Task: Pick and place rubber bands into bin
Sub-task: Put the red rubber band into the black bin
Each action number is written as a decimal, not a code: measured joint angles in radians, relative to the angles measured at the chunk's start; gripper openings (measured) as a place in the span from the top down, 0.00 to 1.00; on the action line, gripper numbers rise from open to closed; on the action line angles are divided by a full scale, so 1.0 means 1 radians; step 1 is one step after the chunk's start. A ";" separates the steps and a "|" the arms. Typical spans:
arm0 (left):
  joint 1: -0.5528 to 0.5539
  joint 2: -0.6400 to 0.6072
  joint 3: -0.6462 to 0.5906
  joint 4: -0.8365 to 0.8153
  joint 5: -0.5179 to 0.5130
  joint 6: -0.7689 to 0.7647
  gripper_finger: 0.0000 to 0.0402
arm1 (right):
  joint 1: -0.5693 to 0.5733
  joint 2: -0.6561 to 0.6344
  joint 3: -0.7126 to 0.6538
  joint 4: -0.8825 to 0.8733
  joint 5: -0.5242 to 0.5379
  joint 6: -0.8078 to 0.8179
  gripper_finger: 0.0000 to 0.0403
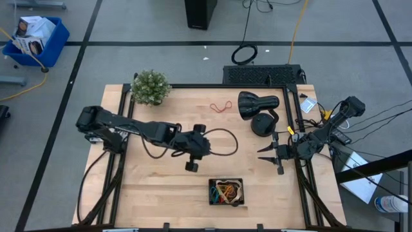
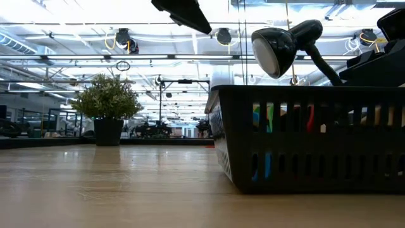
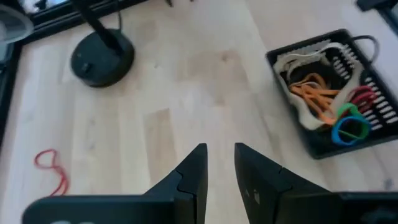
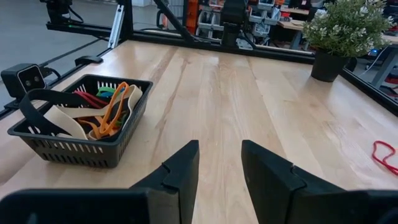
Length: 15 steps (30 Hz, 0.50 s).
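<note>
The bin [image 1: 226, 192], a small black slotted basket near the table's front edge, holds several rubber bands [image 3: 323, 99] in orange, tan, red, green and blue. It also fills the right of the low view [image 2: 310, 136]. One red rubber band [image 1: 221, 107] lies flat on the far part of the table, and shows in both wrist views [image 3: 51, 169] [image 4: 385, 155]. My left gripper [image 1: 207, 148] hovers over mid-table, open and empty [image 3: 220, 158]. My right gripper [image 1: 269, 159] hovers at the table's right side, open and empty [image 4: 219, 155].
A black desk lamp [image 1: 257, 106] stands at the far right, with its base [image 3: 101, 57] ahead of my left gripper. A potted plant [image 1: 150, 87] sits at the far left corner. A black cable loop [image 1: 222, 140] trails from the left arm. Bare wood lies between the grippers.
</note>
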 joint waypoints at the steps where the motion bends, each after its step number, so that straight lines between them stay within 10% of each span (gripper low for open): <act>1: 0.008 -0.001 0.000 -0.003 -0.001 0.000 0.78 | 0.000 0.000 0.000 0.000 0.001 0.000 0.71; 15: 0.179 0.011 -0.016 -0.104 0.006 -0.019 0.78 | 0.000 0.000 0.000 0.001 0.002 0.000 0.71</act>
